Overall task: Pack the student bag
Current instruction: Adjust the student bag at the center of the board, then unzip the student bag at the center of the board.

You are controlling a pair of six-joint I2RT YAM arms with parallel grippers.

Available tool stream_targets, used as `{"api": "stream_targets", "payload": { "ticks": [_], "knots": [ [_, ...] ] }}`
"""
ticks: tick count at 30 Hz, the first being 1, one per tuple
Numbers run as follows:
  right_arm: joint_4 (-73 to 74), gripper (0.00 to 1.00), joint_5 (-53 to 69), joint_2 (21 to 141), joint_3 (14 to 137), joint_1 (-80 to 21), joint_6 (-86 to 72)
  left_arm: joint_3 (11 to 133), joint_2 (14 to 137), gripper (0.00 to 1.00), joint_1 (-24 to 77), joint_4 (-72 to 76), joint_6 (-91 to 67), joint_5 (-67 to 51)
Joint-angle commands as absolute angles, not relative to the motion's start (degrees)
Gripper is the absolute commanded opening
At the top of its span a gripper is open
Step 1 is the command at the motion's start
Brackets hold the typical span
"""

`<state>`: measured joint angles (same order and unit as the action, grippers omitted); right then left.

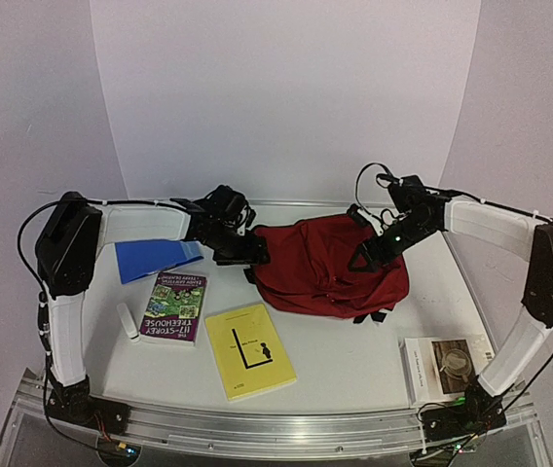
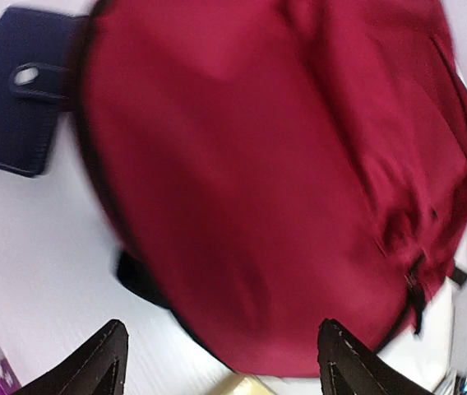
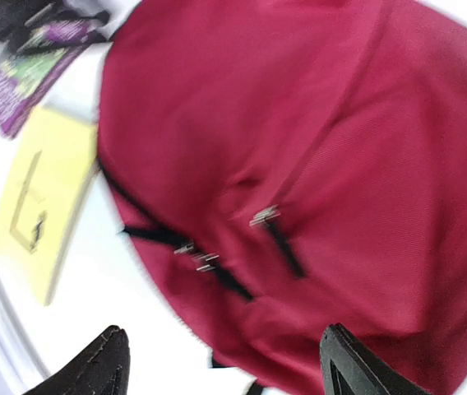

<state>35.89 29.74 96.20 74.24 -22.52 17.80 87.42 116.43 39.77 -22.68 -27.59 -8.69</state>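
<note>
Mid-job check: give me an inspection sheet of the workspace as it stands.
Surface: white table, no spills seen.
Job's things: student bag lying mid-table, no opening visible.
Clutter: yellow book, purple Treehouse book, blue folder, small white stick, grey-white book; dark blue pouch beside bag.
Tools: left tool and right tool open, over the bag, holding nothing.
Cables: black cable looped above right wrist.
Surroundings: white backdrop; nothing else seen.

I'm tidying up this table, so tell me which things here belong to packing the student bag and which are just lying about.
For the job: student bag; left gripper and right gripper, both open near it.

Lying about, perhaps meant for packing: purple book, yellow book, white book, blue folder, small white stick, navy case.
</note>
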Motion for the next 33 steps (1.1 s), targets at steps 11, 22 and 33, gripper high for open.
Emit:
{"api": "stream_targets", "payload": {
  "ticks": [11,22,33],
  "knots": [
    [31.4,0.75,24.4,107.4,77.8,-21.6,14.4,106.1,123.7,0.72,56.2,-35.0,-14.5,-8.6],
    [30.9,0.74,25.6,108.7,77.9,-21.6,13.3,116.3,132.7,0.54,57.6,-38.1,-13.7,-7.4],
    [30.8,0.74,25.4,109.7,78.1,-21.6,12.9,120.2,136.1,0.36,57.8,-39.2,-13.2,-8.3]
  ]
}}
